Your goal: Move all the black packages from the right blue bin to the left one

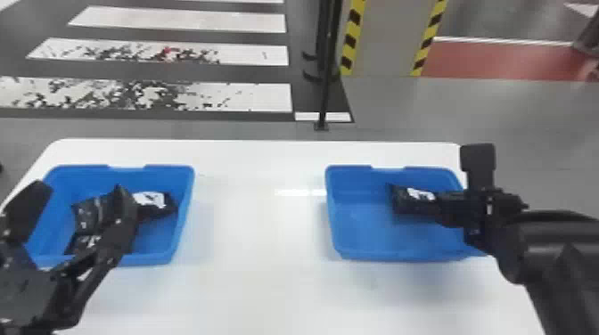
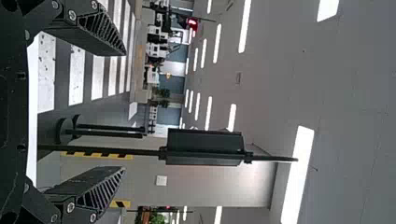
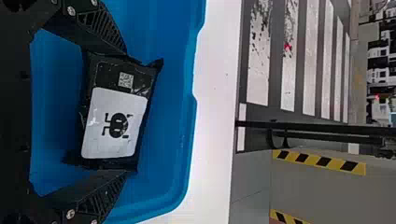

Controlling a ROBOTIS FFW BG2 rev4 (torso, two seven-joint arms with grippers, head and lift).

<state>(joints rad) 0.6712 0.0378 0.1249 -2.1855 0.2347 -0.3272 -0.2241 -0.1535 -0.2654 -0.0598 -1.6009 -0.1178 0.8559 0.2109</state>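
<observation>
Carefully now: right gripper (image 3: 126, 112) set around a package (image 3: 116, 77)

The right gripper is spread wide, a finger beside each end of the package. I can't tell from the right wrist view whether either one presses on it. It looks like the moment to grasp: the fingers should come together evenly before any lift.

The package lies inside the right bin (image 1: 379, 257), towards its far side, with its white label (image 3: 114, 147) facing the wrist camera. It is probably light, a soft pouch in thin, glossy film that will crumple and may slide. Its ends look like loose, creased film, so a pinch out there could slip. The fuller body is the place to take hold, deep between the fingers, with a moderate squeeze; too hard a one could buckle it or crush what is inside.

Across the desk (image 1: 267, 231) stands the left bin (image 1: 185, 211), holding other packages (image 1: 156, 209). The left gripper (image 2: 124, 111) is spread too, with nothing between its fingers, at the near side of that bin. Going by the right bin, the job seems close to done; this package needs lifting above the rim before it travels across.
</observation>
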